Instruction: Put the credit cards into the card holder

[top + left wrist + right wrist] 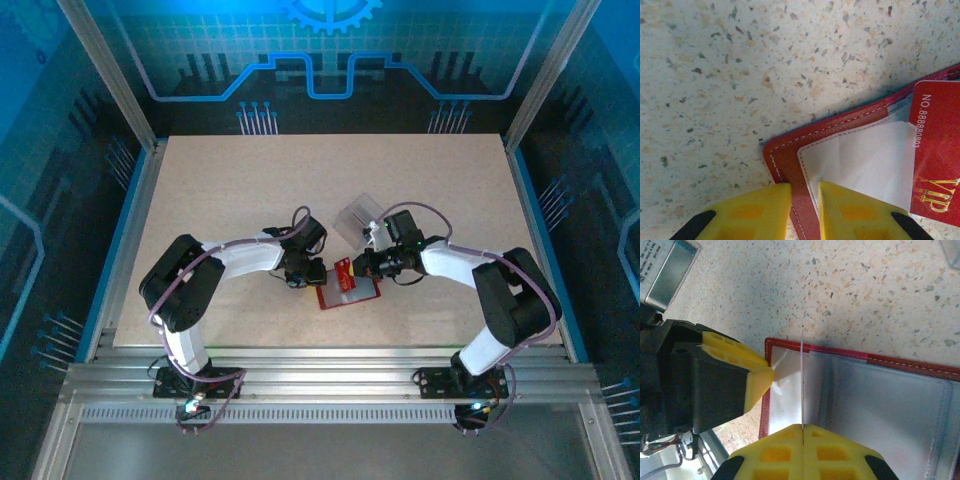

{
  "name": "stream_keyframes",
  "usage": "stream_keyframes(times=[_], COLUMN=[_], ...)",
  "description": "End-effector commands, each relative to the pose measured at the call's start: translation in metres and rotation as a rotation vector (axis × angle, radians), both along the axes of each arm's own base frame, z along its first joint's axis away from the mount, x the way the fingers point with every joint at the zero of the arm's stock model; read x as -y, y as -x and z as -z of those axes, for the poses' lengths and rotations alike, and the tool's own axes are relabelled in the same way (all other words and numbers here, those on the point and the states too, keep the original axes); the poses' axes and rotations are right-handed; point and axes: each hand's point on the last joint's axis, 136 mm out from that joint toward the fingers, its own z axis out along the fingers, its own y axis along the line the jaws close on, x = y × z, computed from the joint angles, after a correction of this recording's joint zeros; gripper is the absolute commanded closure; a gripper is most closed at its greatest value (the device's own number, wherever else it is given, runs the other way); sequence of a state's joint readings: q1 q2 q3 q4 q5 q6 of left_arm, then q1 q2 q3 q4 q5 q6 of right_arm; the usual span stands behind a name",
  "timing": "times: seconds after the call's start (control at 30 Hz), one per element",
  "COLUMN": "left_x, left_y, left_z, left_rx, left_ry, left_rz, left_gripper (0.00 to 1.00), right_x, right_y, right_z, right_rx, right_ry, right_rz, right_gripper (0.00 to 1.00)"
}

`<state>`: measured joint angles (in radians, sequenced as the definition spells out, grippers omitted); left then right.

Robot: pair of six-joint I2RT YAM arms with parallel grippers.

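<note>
Firmly pinched credit card (802,380), card holder (785,156) clamped

The small red folding wallet (352,291) lies open and flat on the speckled tabletop (250,200), near its front middle, with the inner side up. A stitched red border frames the pale grey pockets. My left gripper (804,192) pinches that border beside a rounded corner. My right gripper (803,429) is clamped on a thin red credit card (935,150) with a white number and gold VIP lettering. The card stands on edge over the pale pocket, just inside the same corner.
</note>
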<state>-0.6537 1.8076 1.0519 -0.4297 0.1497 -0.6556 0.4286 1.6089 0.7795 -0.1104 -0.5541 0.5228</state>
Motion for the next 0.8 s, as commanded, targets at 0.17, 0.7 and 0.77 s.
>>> stream_keyframes(times=[0.17, 0.7, 0.77], left_x=[-0.005, -0.005, -0.005], left_y=[0.013, 0.014, 0.014], left_z=[0.026, 0.029, 0.029], left_rx=[-0.07, -0.075, -0.074], left_ry=[-0.037, -0.041, -0.038], left_rz=[-0.012, -0.011, -0.011], left_gripper=[0.75, 0.75, 0.75], right_x=[0.005, 0.012, 0.011], right_y=[0.006, 0.025, 0.027], right_z=[0.011, 0.024, 0.027], right_rx=[-0.108, -0.174, -0.182], right_ry=[-0.042, -0.014, -0.009], right_rz=[0.019, -0.008, -0.012], right_gripper=[1.0, 1.0, 1.0])
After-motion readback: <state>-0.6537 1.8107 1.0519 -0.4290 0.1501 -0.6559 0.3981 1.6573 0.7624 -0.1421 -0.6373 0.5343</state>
